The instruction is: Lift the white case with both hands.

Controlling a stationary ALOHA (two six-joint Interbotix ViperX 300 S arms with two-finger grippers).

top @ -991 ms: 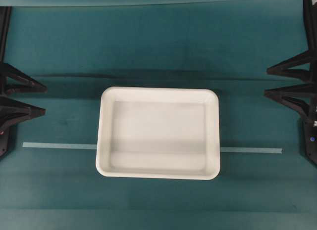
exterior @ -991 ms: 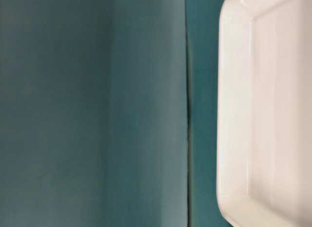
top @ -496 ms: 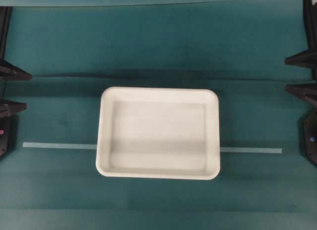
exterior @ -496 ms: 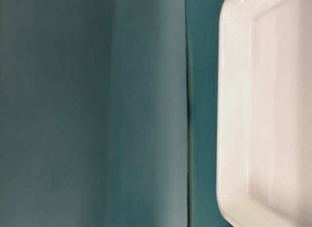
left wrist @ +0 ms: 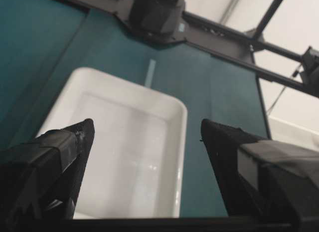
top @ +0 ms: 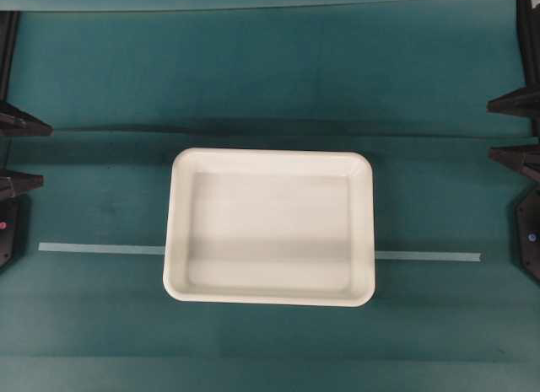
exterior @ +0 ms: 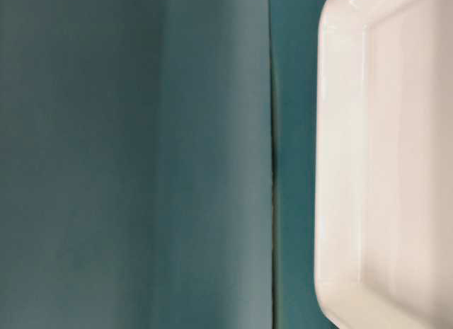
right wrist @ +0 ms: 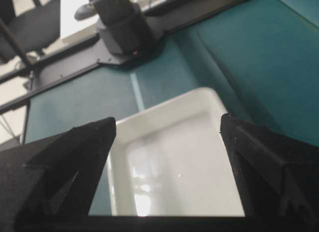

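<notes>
the white case sits flat in the middle of the frame on the green cloth, crossing the pale tape line. your left gripper and right gripper wait at the far edges, jaws spread wide (nothing held). bring both in level, each over a short rim, close together, then raise evenly so it doesn't tip.
</notes>
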